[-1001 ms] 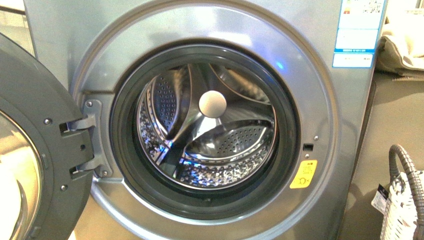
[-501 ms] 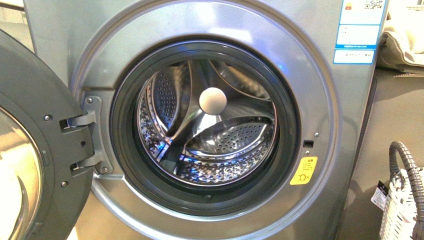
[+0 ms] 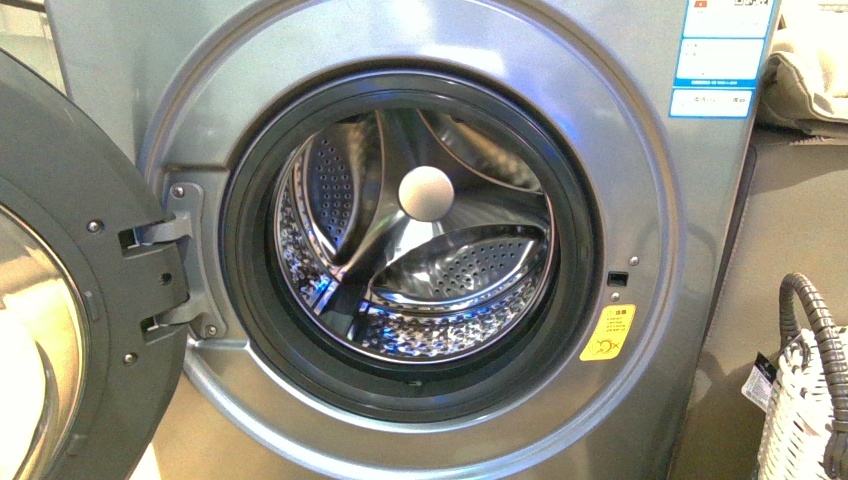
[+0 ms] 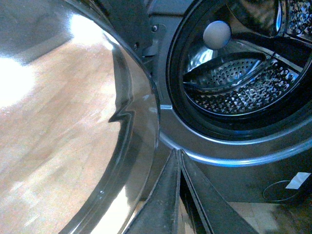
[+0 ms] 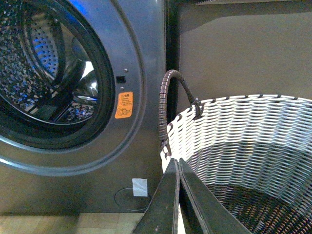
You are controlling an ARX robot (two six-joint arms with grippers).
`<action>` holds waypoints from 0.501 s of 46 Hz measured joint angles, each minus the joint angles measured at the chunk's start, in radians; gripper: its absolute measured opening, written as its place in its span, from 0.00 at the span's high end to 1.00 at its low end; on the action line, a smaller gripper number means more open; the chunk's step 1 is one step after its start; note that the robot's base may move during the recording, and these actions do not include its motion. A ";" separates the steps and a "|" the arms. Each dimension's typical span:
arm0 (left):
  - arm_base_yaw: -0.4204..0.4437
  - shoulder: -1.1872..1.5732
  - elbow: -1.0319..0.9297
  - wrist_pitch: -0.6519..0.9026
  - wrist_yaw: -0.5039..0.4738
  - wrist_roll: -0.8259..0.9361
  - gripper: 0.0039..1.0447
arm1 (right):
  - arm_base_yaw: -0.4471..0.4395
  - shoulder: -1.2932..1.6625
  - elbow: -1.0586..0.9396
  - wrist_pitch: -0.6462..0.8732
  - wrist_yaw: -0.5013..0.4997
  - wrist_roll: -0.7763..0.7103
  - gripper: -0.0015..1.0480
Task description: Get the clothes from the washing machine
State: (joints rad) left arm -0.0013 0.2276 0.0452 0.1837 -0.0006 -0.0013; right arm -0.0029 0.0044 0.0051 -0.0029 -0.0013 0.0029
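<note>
The silver-grey washing machine point(image 3: 640, 200) fills the front view with its porthole door point(image 3: 70, 300) swung open to the left. The perforated steel drum point(image 3: 440, 300) shows bare metal; no dark navy clothes are visible in any view. My left gripper point(image 4: 178, 152) is shut and empty, low in front of the washer, between the open door's glass point(image 4: 73, 136) and the drum opening point(image 4: 234, 87). My right gripper point(image 5: 178, 161) is shut and empty, at the near rim of the woven basket point(image 5: 243, 141), beside the washer point(image 5: 141, 58). Neither gripper shows in the front view.
The woven white and dark basket point(image 3: 805, 410) with a dark loop handle point(image 3: 810, 320) stands on the floor to the washer's right. A beige cloth point(image 3: 810, 85) lies on a surface at the upper right. An orange sticker point(image 3: 608, 333) is by the door latch.
The front view has shifted slightly: the washer, its label and the basket now sit a little higher in the picture. Nothing in the drum has changed.
</note>
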 joint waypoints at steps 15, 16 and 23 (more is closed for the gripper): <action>0.000 -0.188 -0.036 -0.174 0.000 0.000 0.97 | 0.000 0.000 0.000 0.000 0.000 0.000 0.98; 0.000 -0.203 -0.036 -0.179 0.002 0.000 0.97 | 0.000 0.000 0.000 0.000 0.000 0.000 0.98; 0.000 -0.222 -0.036 -0.183 0.000 0.000 0.97 | 0.000 0.000 0.000 0.000 0.000 0.000 0.98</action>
State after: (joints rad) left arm -0.0010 0.0051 0.0090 0.0006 -0.0002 -0.0017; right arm -0.0029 0.0044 0.0051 -0.0029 -0.0013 0.0029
